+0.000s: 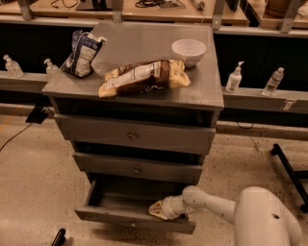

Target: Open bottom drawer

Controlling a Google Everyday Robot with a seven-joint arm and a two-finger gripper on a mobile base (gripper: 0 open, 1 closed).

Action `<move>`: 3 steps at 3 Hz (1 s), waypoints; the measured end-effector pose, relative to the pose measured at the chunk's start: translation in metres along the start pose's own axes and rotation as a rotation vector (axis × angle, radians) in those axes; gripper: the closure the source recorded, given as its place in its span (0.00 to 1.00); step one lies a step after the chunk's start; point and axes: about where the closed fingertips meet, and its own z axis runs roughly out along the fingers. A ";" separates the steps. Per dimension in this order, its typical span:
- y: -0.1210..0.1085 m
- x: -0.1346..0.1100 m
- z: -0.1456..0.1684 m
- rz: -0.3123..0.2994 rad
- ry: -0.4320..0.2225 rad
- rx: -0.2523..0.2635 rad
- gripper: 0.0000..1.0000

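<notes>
The claw [158, 210] sat low inside the bottom drawer [115, 215], its pale yellowish tip pointing left and lying against the inner side of the drawer's front wall, right of the middle. It was clenched shut. Behind it, a white wrist and arm [208, 203] ran off to the right over the drawer's right front corner and joined the rounded white body [267, 218] of the robot at the lower right.

The bottom drawer stood pulled out from the chest, its grey front well forward of the two fronts above it, so that its dark inside showed from above. Nothing but the claw could be made out inside it. Directly above came the middle drawer [110, 165], closed, with a small round knob [136, 170] at its centre, and over that the top drawer [159, 138], the tallest, also closed and with its own knob [131, 136].

On the grey top of the chest [204, 93] lay a long tan snack bag [142, 77] on its side near the front edge. A white bowl [188, 50] stood upright just behind the bag's right end. A blue and white bag [83, 53] leaned at the left rear corner, apart from the other two.

Behind the chest a low ledge [260, 98] ran along the wall. Two bottles [234, 78] [273, 81] stood on it to the right and two more [12, 66] [49, 67] to the left. A wooden bench [159, 12] crossed the top of the view. The speckled floor [33, 182] spread around the chest, with a black bar [288, 168] lying on it at the right.
</notes>
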 end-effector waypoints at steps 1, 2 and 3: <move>0.002 -0.002 -0.002 0.002 0.002 -0.003 1.00; 0.002 -0.002 -0.002 0.002 0.002 -0.003 1.00; -0.005 -0.004 -0.018 0.003 -0.044 0.048 1.00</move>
